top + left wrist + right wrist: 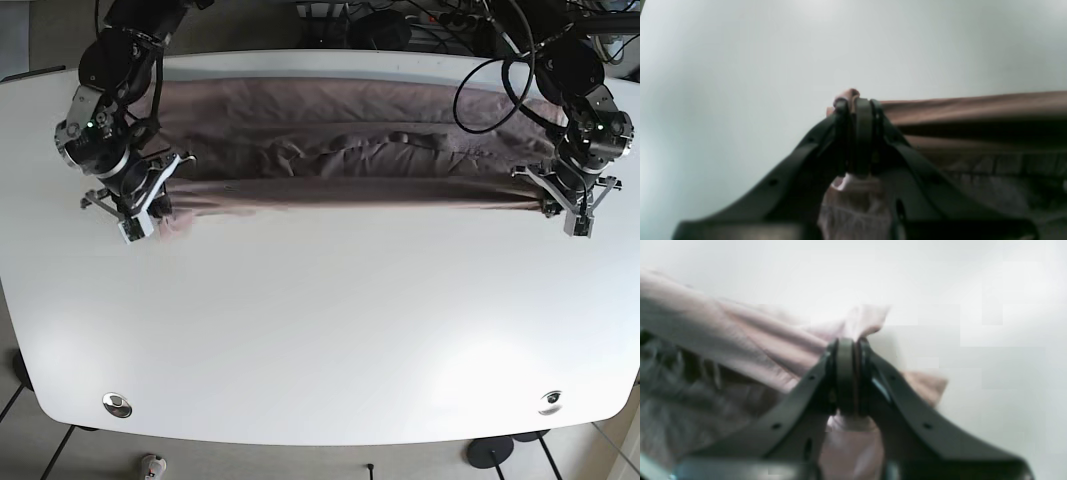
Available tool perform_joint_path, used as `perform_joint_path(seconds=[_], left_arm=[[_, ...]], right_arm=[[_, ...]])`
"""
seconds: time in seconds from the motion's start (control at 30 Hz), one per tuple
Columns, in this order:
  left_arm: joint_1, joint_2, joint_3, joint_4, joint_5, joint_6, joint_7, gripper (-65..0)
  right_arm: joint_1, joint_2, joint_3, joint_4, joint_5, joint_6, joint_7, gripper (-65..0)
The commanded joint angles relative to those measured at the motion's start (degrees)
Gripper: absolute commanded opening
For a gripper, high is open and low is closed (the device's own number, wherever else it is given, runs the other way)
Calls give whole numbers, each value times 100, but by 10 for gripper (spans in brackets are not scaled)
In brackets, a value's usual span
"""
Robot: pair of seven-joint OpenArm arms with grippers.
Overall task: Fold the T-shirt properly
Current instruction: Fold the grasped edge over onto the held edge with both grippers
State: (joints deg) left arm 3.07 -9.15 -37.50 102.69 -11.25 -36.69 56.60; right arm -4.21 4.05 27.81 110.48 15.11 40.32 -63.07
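Observation:
The dusty-pink T-shirt (340, 150) lies stretched wide across the far half of the white table, with its near edge lifted and pulled taut between my two grippers. My left gripper (549, 207) is shut on the shirt's edge at the right of the base view; in the left wrist view (857, 100) cloth (973, 106) pokes out above the closed fingertips. My right gripper (158, 222) is shut on the shirt's edge at the left; in the right wrist view (850, 343) pink fabric (740, 330) bunches past the closed tips.
The white table (320, 330) stretches toward the near edge in front of the shirt. Two round metal fittings (117, 404) sit near the front corners. Cables and dark equipment (420, 25) lie beyond the table's far edge.

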Motion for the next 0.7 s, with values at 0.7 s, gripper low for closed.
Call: perform_joint_path(seconds=[0.7], left_arm=[[1007, 119, -501, 267, 56, -331, -91, -482]], right_arm=[[-1456, 285, 678, 139, 840, -32, -221, -374]])
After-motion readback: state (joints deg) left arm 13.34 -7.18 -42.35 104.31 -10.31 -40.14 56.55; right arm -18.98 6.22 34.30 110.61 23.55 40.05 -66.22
